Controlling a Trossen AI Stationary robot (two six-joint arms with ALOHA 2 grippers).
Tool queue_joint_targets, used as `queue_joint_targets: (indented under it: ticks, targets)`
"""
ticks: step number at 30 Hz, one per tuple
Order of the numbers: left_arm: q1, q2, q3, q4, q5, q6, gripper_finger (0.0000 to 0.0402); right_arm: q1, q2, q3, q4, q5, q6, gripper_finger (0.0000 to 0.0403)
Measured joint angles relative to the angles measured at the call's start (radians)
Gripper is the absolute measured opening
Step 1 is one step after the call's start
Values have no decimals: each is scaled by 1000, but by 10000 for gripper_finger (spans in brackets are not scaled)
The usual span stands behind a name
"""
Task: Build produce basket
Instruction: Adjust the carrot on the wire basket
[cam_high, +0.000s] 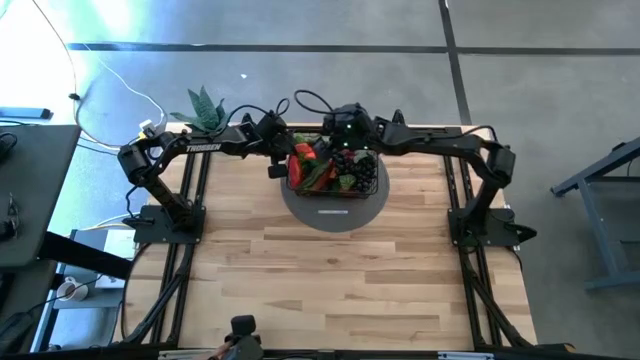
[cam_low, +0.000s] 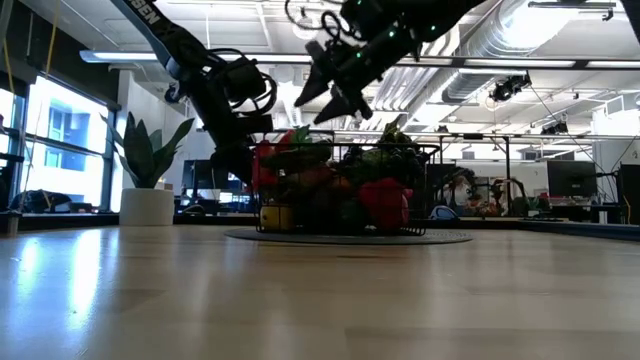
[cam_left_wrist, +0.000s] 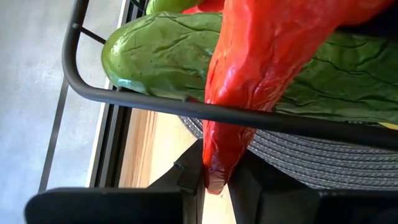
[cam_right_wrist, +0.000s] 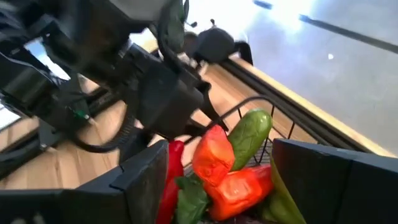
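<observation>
A black wire basket (cam_high: 334, 180) heaped with toy produce (cam_high: 318, 166) sits on a grey round mat (cam_high: 333, 212) at the far middle of the wooden worktop (cam_high: 330, 280). The left hand (cam_high: 277, 155), clamped on a red chilli (cam_left_wrist: 255, 81), meets the basket's left rim beside a green cucumber (cam_left_wrist: 168, 53). The right hand (cam_low: 335, 100) hovers above the basket, fingers parted and holding nothing. A potted plant (cam_low: 148, 175) stands at the worktop's far left corner.
</observation>
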Motion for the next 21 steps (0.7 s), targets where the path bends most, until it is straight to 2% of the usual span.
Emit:
queue_joint_targets:
  ticks: [10,21]
  targets:
    - [-2,0,0,0,-2,0,42,2,92,0,88,-16,-22,277]
    - [-2,0,0,1,-5,0,42,2,149,0,112,-33,47,277]
